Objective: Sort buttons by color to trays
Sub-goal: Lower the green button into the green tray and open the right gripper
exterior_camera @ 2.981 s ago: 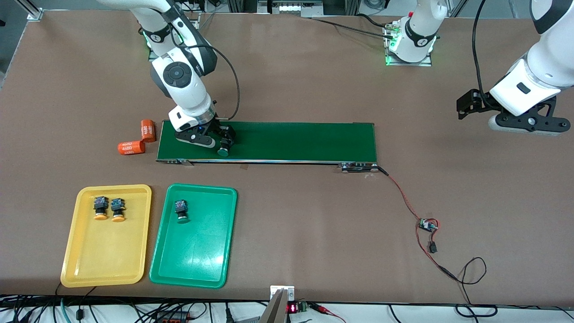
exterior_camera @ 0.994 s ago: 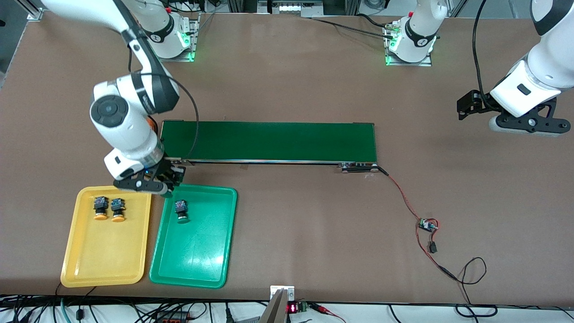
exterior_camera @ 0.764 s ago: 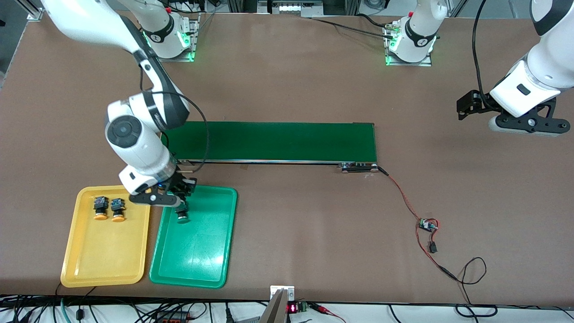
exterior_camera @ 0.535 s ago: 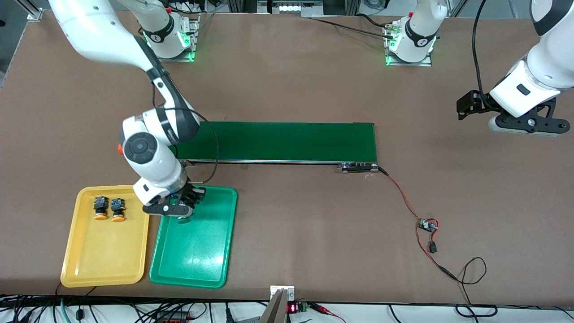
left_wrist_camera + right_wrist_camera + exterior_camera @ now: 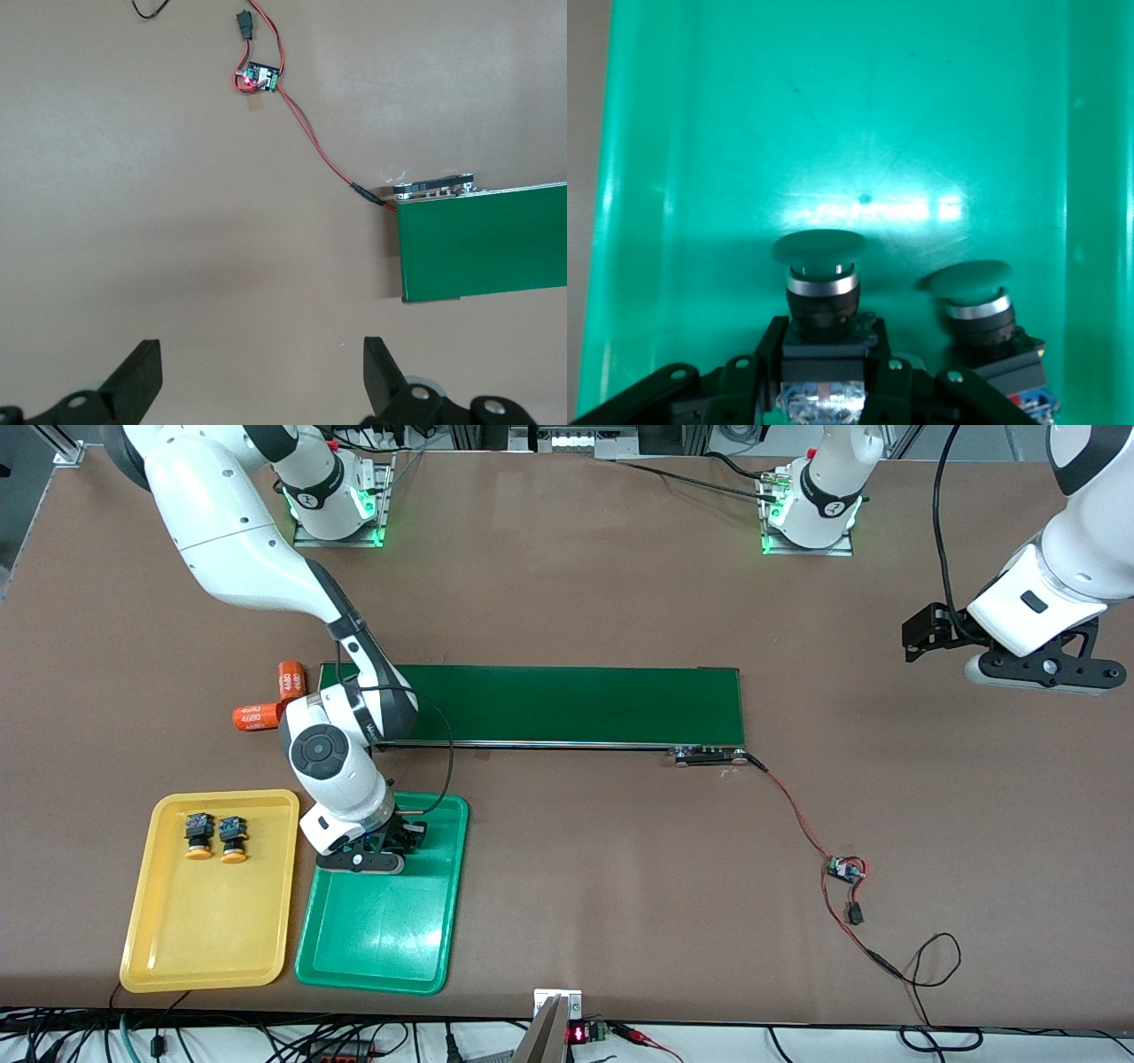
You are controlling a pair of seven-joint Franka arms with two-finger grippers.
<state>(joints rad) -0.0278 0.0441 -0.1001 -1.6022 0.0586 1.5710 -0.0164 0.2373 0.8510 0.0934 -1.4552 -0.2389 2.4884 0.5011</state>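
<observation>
My right gripper [image 5: 390, 849] is low over the green tray [image 5: 381, 939], at its end nearest the belt. In the right wrist view, the gripper [image 5: 824, 354] is shut on a green-capped button [image 5: 819, 266]. A second green button [image 5: 970, 292] lies in the tray [image 5: 833, 106] right beside it. Both green buttons are hidden under the gripper in the front view. Two yellow-orange buttons [image 5: 198, 837] [image 5: 232, 839] lie in the yellow tray [image 5: 204, 930]. My left gripper [image 5: 921, 638] waits open and empty [image 5: 261, 372] over bare table at the left arm's end.
A long dark-green conveyor belt [image 5: 567, 704] [image 5: 483, 243] lies across the middle. Two orange cylinders [image 5: 292, 682] [image 5: 259, 716] lie at its right-arm end. A small circuit board [image 5: 846, 870] [image 5: 260, 78] with red and black wires lies nearer the camera.
My right gripper carried the green button from the belt's end over to the green tray and came down beside the button lying there. The left arm has not moved.
</observation>
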